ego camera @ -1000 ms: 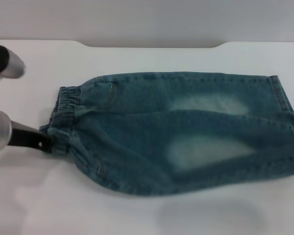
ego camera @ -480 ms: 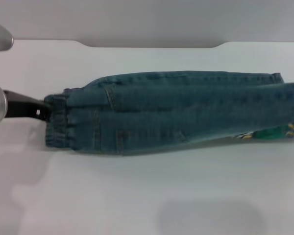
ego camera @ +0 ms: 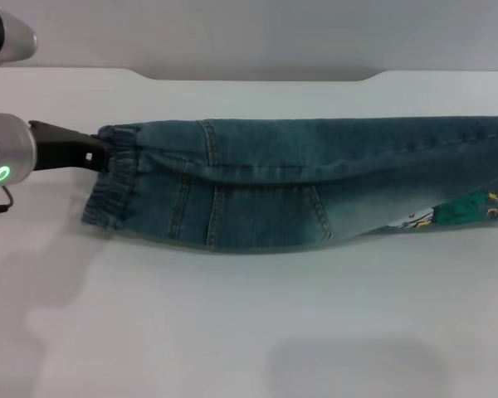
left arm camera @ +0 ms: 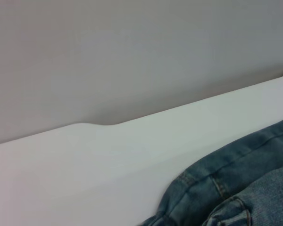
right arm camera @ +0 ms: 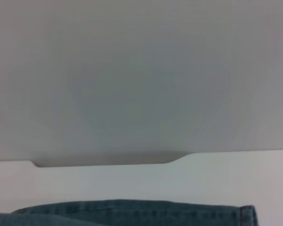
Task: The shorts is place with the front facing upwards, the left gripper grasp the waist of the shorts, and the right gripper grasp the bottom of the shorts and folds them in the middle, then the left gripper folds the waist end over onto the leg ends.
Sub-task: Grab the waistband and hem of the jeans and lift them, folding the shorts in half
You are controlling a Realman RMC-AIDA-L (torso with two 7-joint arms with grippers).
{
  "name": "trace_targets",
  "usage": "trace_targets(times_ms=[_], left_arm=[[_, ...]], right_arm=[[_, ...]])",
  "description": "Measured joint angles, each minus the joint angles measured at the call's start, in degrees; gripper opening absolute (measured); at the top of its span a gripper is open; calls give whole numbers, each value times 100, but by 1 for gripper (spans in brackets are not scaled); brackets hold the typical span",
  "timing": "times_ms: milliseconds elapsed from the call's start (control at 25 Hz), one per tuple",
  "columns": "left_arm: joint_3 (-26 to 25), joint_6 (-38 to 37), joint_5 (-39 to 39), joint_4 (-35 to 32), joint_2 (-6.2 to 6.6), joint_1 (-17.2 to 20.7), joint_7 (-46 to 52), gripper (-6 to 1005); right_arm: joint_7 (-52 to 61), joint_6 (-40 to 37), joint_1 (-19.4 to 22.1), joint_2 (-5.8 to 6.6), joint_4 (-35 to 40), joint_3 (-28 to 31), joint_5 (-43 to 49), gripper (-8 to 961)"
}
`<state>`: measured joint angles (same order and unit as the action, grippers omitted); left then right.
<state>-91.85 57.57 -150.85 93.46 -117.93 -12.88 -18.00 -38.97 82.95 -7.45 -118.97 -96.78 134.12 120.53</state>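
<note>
Shorts (ego camera: 299, 195) are being folded lengthwise on the white tabletop (ego camera: 232, 332), the near half held up above it, a long narrow denim strip running from the robot's left across to the right edge of the head view. Upper layer overlaps the lower one along a curved fold line about mid-height.

Waist of the shorts (ego camera: 112, 178) (the gathered elastic band) is at the left end. Left hand (ego camera: 100, 151) sits at the waistband's upper corner, black fingers pinched closed on the fabric there; silver arm with its green light trails off toward the left edge. The waistband is raised at that corner.

Bottom of the shorts (ego camera: 490, 199) runs out of frame on the right; the colourful cartoon patch (ego camera: 469, 209) shows on the lower layer near that edge. Right hand isn't visible in the head view, and its own wrist camera shows no fingers, so its grip can't be judged.

Left wrist view: denim seam and bunched fabric close up, tabletop and grey wall (left arm camera: 108, 56) beyond. Right wrist view: a denim edge with a stitched hem lying flat on the tabletop.
</note>
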Motion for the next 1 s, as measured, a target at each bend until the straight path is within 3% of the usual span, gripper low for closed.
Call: trace_targets(times_ms=[600,1000], left_arm=[[1,-653,196,-505,-2,-306,-151,84],[264,-1548,250,-1107,-7,-515,-163,86]], right_arm=[[-478,-745,-107,17,388,2,43,132],[-1356,-1611,-513,36,1515,39,58,153]])
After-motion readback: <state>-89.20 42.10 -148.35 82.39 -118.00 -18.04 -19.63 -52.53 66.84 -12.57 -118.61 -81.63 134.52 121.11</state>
